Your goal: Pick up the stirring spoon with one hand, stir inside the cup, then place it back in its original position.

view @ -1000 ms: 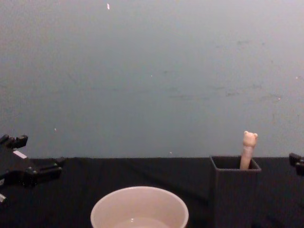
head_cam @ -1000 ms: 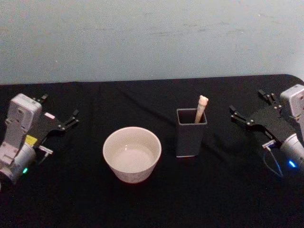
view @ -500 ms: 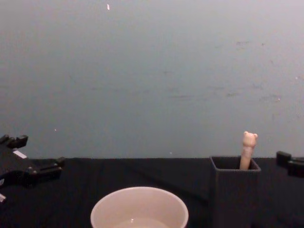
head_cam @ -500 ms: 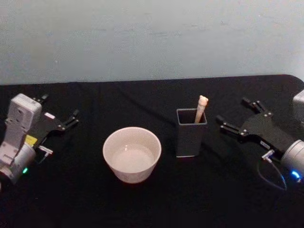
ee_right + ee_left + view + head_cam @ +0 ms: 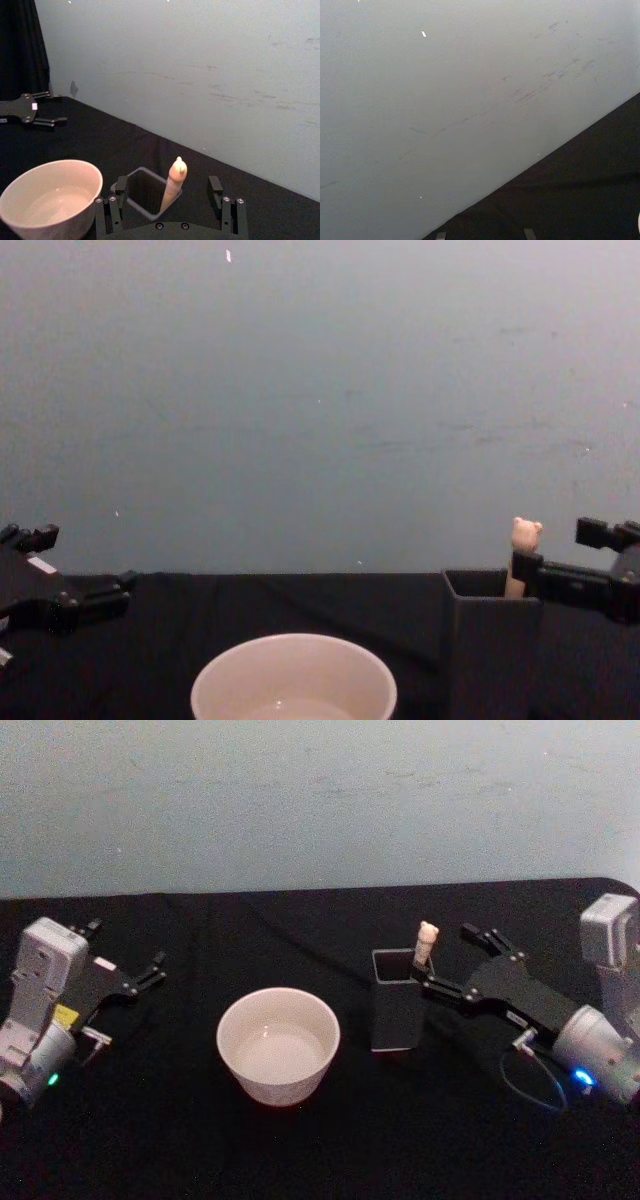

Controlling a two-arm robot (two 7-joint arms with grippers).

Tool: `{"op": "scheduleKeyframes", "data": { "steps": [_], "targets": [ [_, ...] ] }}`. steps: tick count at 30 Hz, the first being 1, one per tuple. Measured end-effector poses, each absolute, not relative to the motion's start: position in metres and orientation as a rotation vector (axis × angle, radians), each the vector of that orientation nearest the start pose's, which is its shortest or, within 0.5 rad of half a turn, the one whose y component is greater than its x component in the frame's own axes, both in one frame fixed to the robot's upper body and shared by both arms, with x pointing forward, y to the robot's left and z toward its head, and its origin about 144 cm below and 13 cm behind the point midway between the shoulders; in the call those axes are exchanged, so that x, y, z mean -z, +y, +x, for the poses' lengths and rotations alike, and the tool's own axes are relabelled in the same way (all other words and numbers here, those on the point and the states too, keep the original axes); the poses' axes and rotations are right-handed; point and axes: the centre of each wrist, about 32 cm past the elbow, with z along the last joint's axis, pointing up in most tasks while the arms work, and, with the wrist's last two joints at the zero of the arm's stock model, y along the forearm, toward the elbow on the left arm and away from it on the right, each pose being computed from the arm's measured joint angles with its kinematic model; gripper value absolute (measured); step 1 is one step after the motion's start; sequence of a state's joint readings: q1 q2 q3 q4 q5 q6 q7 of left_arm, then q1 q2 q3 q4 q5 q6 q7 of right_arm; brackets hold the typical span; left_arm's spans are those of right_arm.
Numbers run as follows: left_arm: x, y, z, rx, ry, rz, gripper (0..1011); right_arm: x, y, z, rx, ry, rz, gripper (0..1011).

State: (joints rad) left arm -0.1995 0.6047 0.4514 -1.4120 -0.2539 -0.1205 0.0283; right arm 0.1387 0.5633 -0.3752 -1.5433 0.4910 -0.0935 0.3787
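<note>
Right gripper (image 5: 447, 960) has swung in from the table's right edge over the last second and now sits at the holder (image 5: 393, 1020); left arm, cup and spoon unchanged. Right jaws are spread wide and grip nothing. In the right wrist view the stirring spoon (image 5: 173, 184) handle stands in the gap, clear of both fingers (image 5: 121, 186). Chest view puts one finger just beside the bear head, at about its height. Spoon stands in the holder, leaning on its far right corner, with just the beige top above the rim; bowl hidden inside. Cup (image 5: 275, 1085) stands on the black table (image 5: 200, 1140) just left of the holder, not touching it. Left gripper (image 5: 125, 950) is parked near the left edge, well apart from the cup, jaws open and empty
</note>
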Motion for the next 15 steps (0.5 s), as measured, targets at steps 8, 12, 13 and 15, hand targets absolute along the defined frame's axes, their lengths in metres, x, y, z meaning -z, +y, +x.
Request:
{"op": "scheduleKeyframes", "data": {
  "steps": [8,12,13,15],
  "targets": [
    [-1.140,0.310,0.489,-1.248,-0.285,0.304,1001,-1.160,-0.282,0.497,0.889,-0.037,-0.052,1002],
    [-1.140,0.310,0.489,-1.248,-0.285,0.304,1002,-1.158,-0.280,0.502,0.888,-0.028,-0.053,1000],
    [-1.140,0.310,0.489,-1.248,-0.285,0.304,1001,-1.158,-0.279,0.503,0.888,-0.026,-0.054,1002],
    [-1.140,0.310,0.489,-1.248,-0.285,0.304,1001,-1.157,-0.279,0.505,0.888,-0.021,-0.053,1002]
  ]
}}
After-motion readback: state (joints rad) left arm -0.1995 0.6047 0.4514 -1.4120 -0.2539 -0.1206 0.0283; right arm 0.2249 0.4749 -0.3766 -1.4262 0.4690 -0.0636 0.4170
